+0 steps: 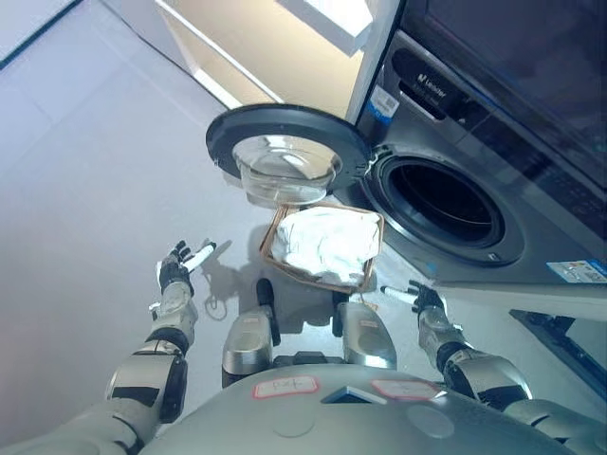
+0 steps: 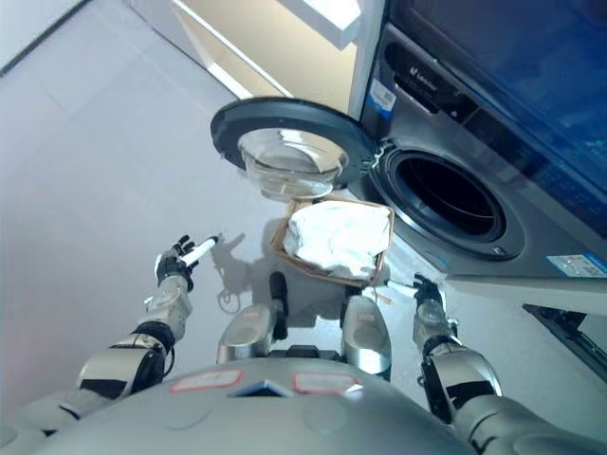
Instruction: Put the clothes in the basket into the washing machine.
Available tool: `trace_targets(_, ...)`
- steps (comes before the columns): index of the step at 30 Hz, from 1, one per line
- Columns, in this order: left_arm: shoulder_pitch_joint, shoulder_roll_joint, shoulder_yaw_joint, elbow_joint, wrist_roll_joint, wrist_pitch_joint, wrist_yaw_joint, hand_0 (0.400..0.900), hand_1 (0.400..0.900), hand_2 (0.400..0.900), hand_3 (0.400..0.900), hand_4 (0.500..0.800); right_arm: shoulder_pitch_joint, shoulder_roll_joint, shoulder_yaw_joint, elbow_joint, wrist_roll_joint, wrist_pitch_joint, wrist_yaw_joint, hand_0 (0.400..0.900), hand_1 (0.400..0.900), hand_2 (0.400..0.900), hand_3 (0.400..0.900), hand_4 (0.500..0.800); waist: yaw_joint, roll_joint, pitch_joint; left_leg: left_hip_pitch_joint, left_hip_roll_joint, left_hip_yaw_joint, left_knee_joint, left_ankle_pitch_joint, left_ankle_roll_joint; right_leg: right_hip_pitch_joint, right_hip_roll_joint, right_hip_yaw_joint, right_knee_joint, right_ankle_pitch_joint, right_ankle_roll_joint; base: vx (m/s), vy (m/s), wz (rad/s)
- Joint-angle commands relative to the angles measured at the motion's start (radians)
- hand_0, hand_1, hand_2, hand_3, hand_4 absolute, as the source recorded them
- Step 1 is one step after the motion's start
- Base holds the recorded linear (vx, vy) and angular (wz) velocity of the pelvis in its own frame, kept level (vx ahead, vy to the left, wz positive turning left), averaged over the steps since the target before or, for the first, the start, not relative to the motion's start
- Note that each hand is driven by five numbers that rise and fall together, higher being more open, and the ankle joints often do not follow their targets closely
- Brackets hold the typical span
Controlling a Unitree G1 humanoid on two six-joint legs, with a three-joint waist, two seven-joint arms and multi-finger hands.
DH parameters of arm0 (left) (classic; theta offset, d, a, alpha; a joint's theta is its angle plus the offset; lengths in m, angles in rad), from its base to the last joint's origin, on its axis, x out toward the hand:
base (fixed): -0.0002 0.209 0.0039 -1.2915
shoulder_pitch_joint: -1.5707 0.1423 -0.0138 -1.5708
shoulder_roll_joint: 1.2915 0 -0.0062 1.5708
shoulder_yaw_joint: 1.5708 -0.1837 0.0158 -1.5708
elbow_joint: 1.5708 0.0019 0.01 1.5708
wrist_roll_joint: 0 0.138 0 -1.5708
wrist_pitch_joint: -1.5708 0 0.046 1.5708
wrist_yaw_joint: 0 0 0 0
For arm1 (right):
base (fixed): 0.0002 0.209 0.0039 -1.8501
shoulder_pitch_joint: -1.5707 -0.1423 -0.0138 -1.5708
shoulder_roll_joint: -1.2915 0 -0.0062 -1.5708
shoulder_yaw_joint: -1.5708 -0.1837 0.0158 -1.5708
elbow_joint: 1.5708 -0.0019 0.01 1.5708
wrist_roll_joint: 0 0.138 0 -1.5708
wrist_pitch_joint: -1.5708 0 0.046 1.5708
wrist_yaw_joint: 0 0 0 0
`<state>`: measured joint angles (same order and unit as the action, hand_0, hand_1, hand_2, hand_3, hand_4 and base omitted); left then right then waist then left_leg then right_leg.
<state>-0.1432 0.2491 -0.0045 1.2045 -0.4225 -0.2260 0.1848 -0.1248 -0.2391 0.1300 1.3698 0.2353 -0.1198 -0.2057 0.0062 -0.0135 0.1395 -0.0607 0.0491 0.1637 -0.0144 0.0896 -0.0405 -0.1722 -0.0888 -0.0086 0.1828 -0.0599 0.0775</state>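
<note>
a basket (image 1: 275, 235) of white clothes (image 1: 324, 243) sits on the floor at centre frame, just below the washing machine (image 1: 493, 171) drum and its swung-open door (image 1: 285, 152). the left hand (image 1: 176, 269), lower left, and right hand (image 1: 424, 299), lower right, hang empty with relaxed fingers. risk, likely: the door overhanging the basket could block a lift, or cloth could snag and drop.

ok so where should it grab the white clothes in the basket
Take the raised, crumpled middle of the white clothes, coming from above: the pile mounds over the rim of the basket, which is open on top. The right robot hand looks slightly closer than the left robot hand; neither holds anything.
</note>
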Motion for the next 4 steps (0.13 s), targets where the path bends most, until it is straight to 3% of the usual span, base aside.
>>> trace_targets(1,-0.005,0.016,0.033,0.023,0.065,-0.017,-0.007,0.900,0.900,0.900,0.900,0.800,-0.016,-0.010,-0.012,0.029,-0.032,-0.004,-0.001,0.900,0.900,0.900,0.900,0.800,-0.010,-0.007,-0.055,-0.008,-0.060,-0.007,0.008,-0.062,0.000,0.019,0.026,-0.006,-0.149,0.166,0.031,0.09,0.028,-0.11)
trace_targets(2,-0.004,0.016,0.033,0.023,0.066,-0.017,-0.007,0.900,0.900,0.900,0.900,0.800,-0.015,-0.010,-0.012,0.028,-0.032,-0.004,-0.001,0.900,0.900,0.900,0.900,0.800,-0.009,-0.007,-0.054,-0.006,-0.060,-0.006,0.007,-0.061,0.000,0.020,0.026,-0.005,-0.150,0.166,0.031,0.10,0.035,-0.04)
trace_targets(4,0.120,0.089,0.135,0.037,0.069,-0.018,-0.070,0.900,0.900,0.900,0.900,0.800,0.007,-0.023,-0.056,0.023,-0.018,-0.011,0.012,0.900,0.900,0.900,0.900,0.800,0.022,-0.002,-0.066,0.018,-0.066,-0.020,-0.016,-0.053,0.005,0.049,0.023,-0.014,-0.154,0.162,0.033,0.04,0.016,0.14)
